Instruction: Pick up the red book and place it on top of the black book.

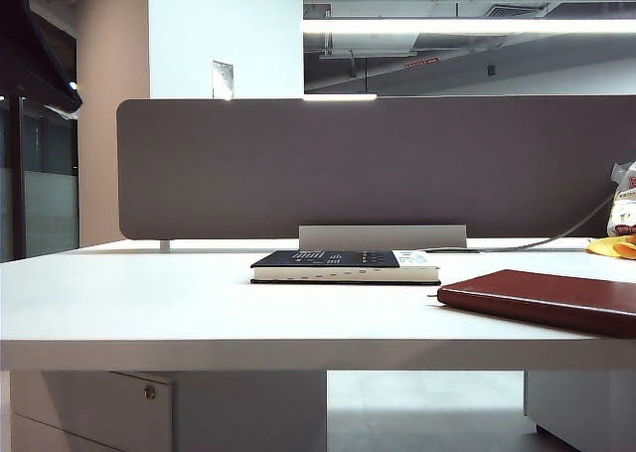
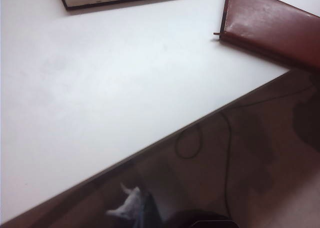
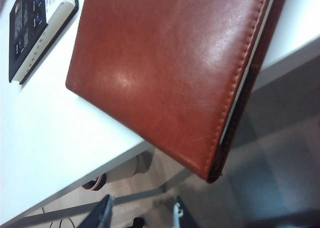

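Thin maroon leather book point(image 3: 165, 72) overhangs the white worktop point(image 1: 149, 303) edge beside the thick black book point(image 1: 333, 265), probably for grabbing; right gripper point(image 3: 142, 213) jaws parted, empty near it, left gripper shut.

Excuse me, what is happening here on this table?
Nothing is held right now. The red book lies at the table edge, one corner hanging over it, apart from the black book farther back. The right pincer hovers open near that corner. The left pincer is shut.
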